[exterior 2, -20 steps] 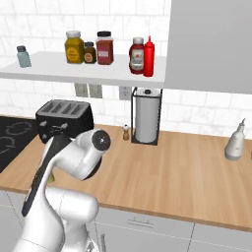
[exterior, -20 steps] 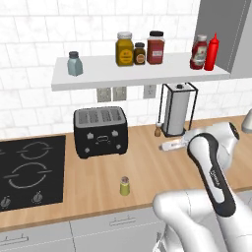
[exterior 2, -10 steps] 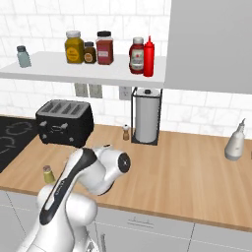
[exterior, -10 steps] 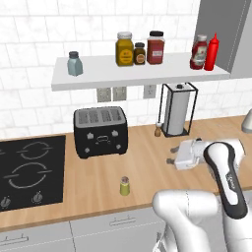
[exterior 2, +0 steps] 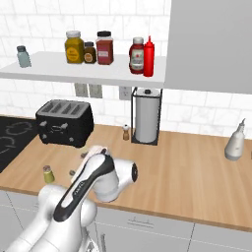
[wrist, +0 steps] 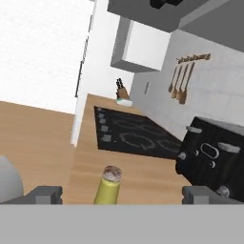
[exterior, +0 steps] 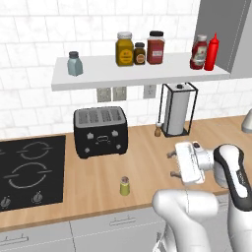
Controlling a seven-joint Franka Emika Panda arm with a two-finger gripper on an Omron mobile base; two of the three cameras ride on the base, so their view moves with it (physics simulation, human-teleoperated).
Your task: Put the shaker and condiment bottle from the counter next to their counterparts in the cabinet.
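The small yellow-green shaker [exterior: 125,186] [exterior 2: 48,173] stands upright on the wooden counter [exterior: 147,147] near its front edge, in front of the toaster. My gripper [exterior: 172,164] [exterior 2: 78,164] hovers low to its right, open and empty, pointing at it. In the hand view the shaker [wrist: 108,187] sits between the wide-apart fingertips of the gripper [wrist: 123,195], some way off. The stout red condiment bottle [exterior: 199,51] [exterior 2: 137,55] stands on the white cabinet shelf [exterior: 147,74] beside the tall red squeeze bottle [exterior: 212,51] [exterior 2: 149,56]. The pale blue-grey shaker [exterior: 74,63] [exterior 2: 22,56] is at the shelf's left end.
A black toaster [exterior: 100,130] [wrist: 214,152] stands behind the shaker, with the black stove [exterior: 27,172] to its left. A paper-towel holder [exterior: 178,110] and a tiny brown shaker [exterior: 158,129] stand at the back. Three jars [exterior: 140,49] share the shelf. A soap bottle [exterior 2: 235,142] stands far right.
The arm has brought the gripper down from near the paper-towel holder to just above the counter and rolled it, still pointing left. The jaws stayed open.
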